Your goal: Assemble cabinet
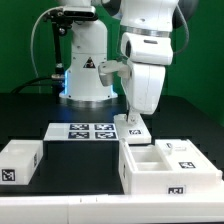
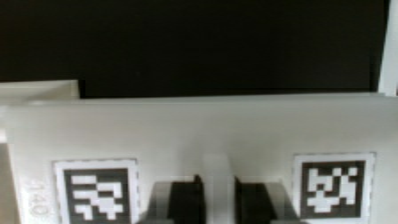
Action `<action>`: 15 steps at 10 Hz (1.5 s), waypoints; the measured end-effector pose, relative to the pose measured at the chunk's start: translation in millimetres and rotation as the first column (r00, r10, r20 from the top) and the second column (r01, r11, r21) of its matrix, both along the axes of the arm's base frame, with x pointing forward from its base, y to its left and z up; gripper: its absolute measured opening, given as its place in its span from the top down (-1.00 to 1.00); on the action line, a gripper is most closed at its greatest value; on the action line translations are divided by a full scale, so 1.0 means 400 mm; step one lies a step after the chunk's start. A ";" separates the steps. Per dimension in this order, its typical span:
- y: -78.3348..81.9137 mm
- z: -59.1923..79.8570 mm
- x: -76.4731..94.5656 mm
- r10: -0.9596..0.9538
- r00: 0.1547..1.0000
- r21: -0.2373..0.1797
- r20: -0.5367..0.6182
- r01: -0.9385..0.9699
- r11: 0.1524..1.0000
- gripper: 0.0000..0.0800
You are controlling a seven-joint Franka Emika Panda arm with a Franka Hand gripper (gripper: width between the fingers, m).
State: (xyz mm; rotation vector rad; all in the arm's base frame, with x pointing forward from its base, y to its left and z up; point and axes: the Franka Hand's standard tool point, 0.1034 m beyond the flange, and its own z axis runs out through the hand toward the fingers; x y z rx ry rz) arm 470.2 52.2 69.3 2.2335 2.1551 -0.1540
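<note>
We see a black table (image 1: 80, 185) with a white robot arm (image 1: 150, 60) reaching down over it. Its two-finger gripper (image 1: 130, 118) is closed on a white handle, which stands between the dark fingers (image 2: 178, 200). It hangs at the far corner of the cabinet (image 1: 150, 182), a large white hollow plastic box with an inner divider and square black-and-white tags on its faces. The cabinet stands at the front of the table, towards the exterior view's right.

In the wrist view the gripper (image 2: 205, 200) sits low at the handle of a separate white panel, between its two tags. That picture is blurred, but we can tell that the fingers pinch the handle.

The thin flat white marker board (image 1: 88, 131) lies just beside the cabinet's far corner. A small white tagged block (image 1: 20, 160) rests well apart, at the exterior view's left.
</note>
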 end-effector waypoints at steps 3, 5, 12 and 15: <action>-0.001 -0.008 0.001 -0.015 1.000 -0.005 -0.011 0.015 1.000 0.84; 0.005 -0.005 0.004 -0.032 0.999 -0.010 -0.024 0.031 0.999 0.84; 0.008 0.001 0.002 -0.034 0.999 -0.011 -0.035 0.034 0.999 0.84; 0.005 0.000 0.004 -0.008 0.999 -0.011 -0.044 0.008 1.000 0.84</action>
